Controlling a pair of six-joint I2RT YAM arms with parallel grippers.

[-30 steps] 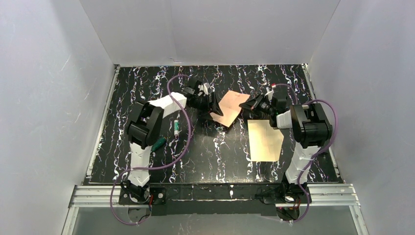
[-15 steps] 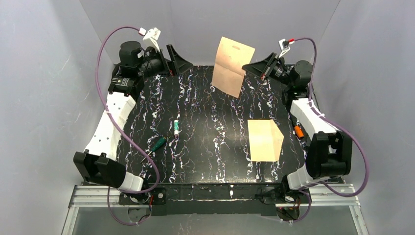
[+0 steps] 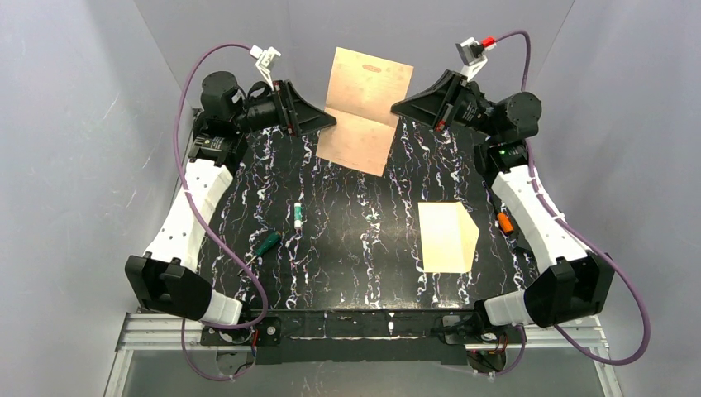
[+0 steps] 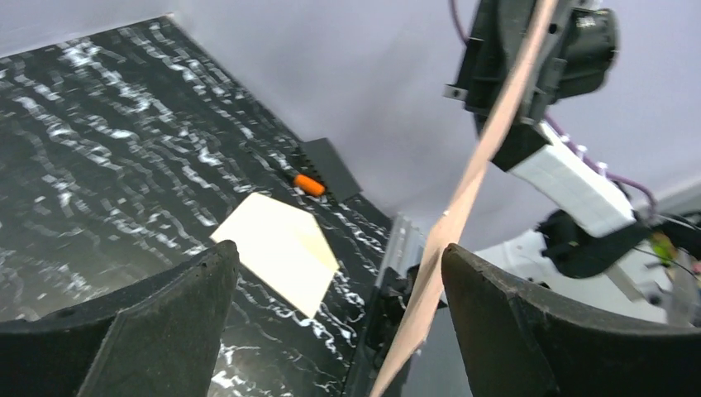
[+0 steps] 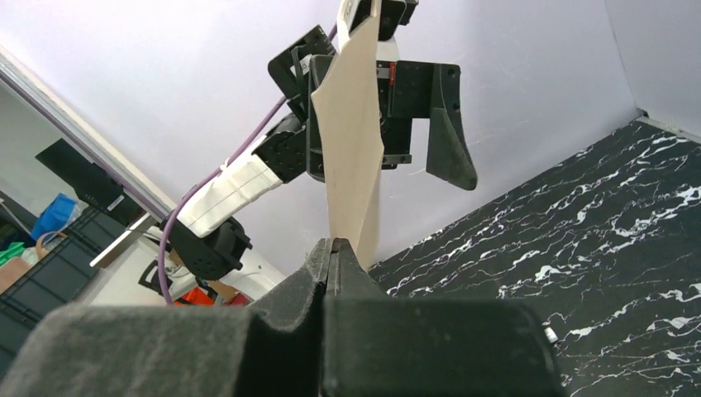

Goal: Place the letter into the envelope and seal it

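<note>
The letter point(image 3: 364, 107) is a tan creased sheet held up in the air above the far end of the table. My right gripper point(image 3: 398, 107) is shut on its right edge; the right wrist view shows the sheet point(image 5: 351, 141) rising from the closed jaws of my right gripper point(image 5: 331, 244). My left gripper point(image 3: 326, 122) is open at the sheet's left edge. In the left wrist view the sheet point(image 4: 488, 149) runs edge-on between the fingers of my left gripper point(image 4: 339, 250), close to the right finger. The envelope point(image 3: 447, 236) lies flat on the table at the right, flap pointing right, and also shows in the left wrist view point(image 4: 277, 248).
A small white tube point(image 3: 297, 215) and a green-handled screwdriver point(image 3: 266, 242) lie left of centre on the black marbled table point(image 3: 364, 248). An orange item point(image 3: 503, 222) lies by the right arm. Grey walls enclose the table.
Both arms have risen from the table and the right gripper has lifted the letter into the air. The left gripper has since moved in to the sheet's left edge.
</note>
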